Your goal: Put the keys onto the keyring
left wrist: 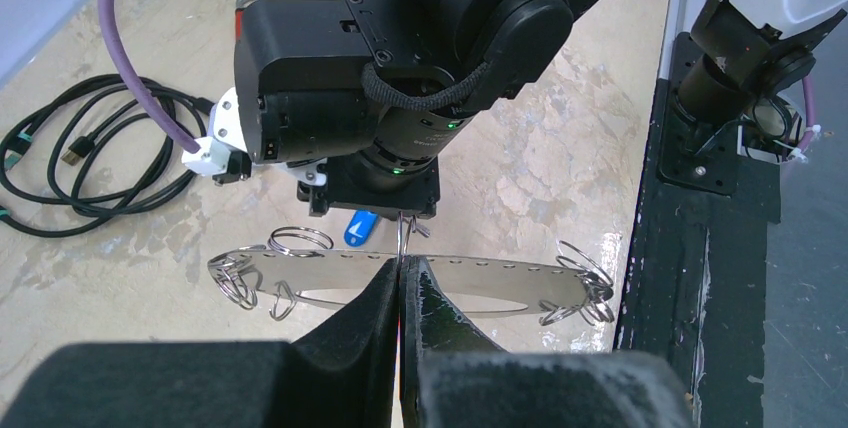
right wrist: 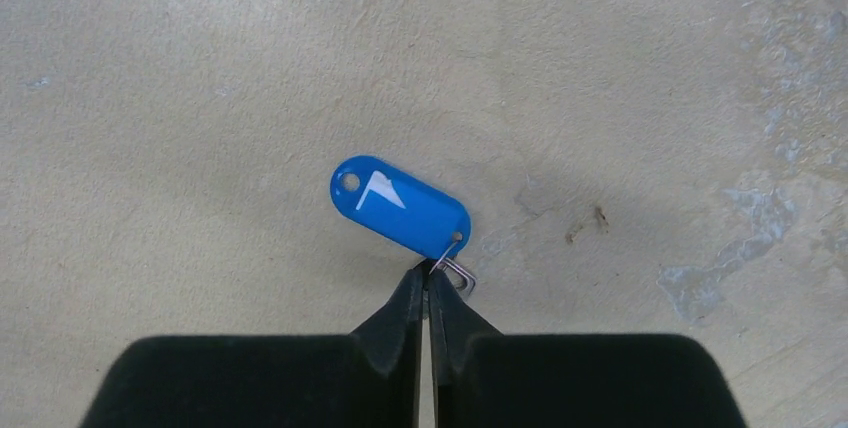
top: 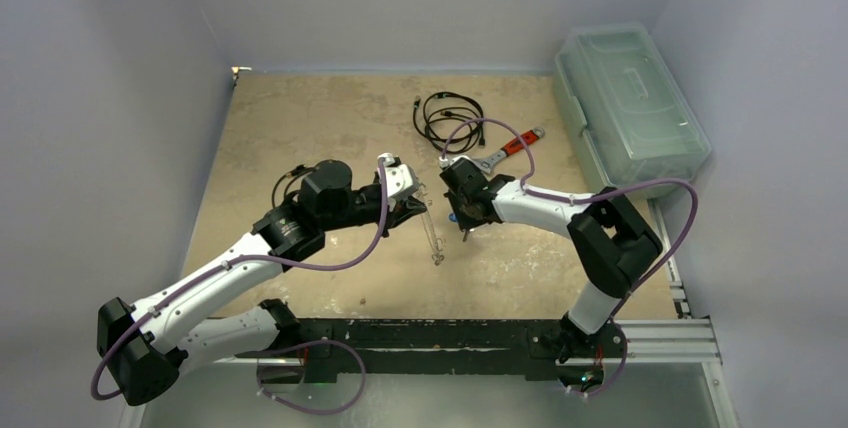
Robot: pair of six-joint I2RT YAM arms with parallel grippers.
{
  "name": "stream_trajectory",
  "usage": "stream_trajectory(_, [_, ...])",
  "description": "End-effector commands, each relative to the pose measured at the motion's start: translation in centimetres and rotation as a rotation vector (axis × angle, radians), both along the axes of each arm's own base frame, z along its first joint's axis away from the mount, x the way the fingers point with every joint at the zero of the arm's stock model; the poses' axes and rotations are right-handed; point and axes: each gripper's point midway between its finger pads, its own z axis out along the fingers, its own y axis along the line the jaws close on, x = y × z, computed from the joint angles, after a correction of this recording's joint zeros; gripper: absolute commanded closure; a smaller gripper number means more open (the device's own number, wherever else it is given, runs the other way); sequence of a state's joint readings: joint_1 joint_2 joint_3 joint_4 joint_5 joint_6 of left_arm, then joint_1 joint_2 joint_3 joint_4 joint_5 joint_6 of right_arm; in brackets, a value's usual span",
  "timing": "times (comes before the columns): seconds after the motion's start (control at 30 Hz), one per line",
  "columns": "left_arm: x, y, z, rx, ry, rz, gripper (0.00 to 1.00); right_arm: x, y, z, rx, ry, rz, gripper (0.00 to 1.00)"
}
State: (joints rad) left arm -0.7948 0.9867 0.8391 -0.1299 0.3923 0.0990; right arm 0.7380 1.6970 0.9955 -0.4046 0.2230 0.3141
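My left gripper (left wrist: 402, 266) is shut on the near rim of the keyring (left wrist: 300, 273), a flat silvery plate with small wire loops at both ends, held on edge above the table (top: 433, 238). Just beyond it lies the blue-headed key (right wrist: 400, 206) on the tan tabletop. My right gripper (right wrist: 430, 273) points down at a slant, with its jaws pinched on the thin wire loop at the blue head's near end. A small silver piece (right wrist: 458, 278) hangs by that loop. In the top view the right gripper (top: 464, 226) stands just right of the keyring.
A coiled black cable (top: 448, 118) and a red-handled wrench (top: 512, 146) lie at the back of the table. A clear plastic box (top: 630, 98) stands at the back right. The black rail (top: 420, 338) runs along the near edge.
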Motion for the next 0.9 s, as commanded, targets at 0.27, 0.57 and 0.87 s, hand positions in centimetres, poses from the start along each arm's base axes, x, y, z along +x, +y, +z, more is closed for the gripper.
stream_trajectory(0.27, [0.2,-0.5,2.2,-0.045,-0.057,-0.015,1.0,0.3,0.9,3.9,0.025,-0.047,0.029,1.0])
stream_trajectory(0.57, [0.2,-0.4,2.4,-0.046,-0.064,-0.008,1.0,-1.0,2.5,10.1,0.191,-0.109,0.134,1.0])
stream_trajectory(0.87, [-0.1,-0.3,2.8,-0.054,-0.079,-0.023,1.0,-3.4,4.3,16.1,0.35,-0.198,0.398,1.0])
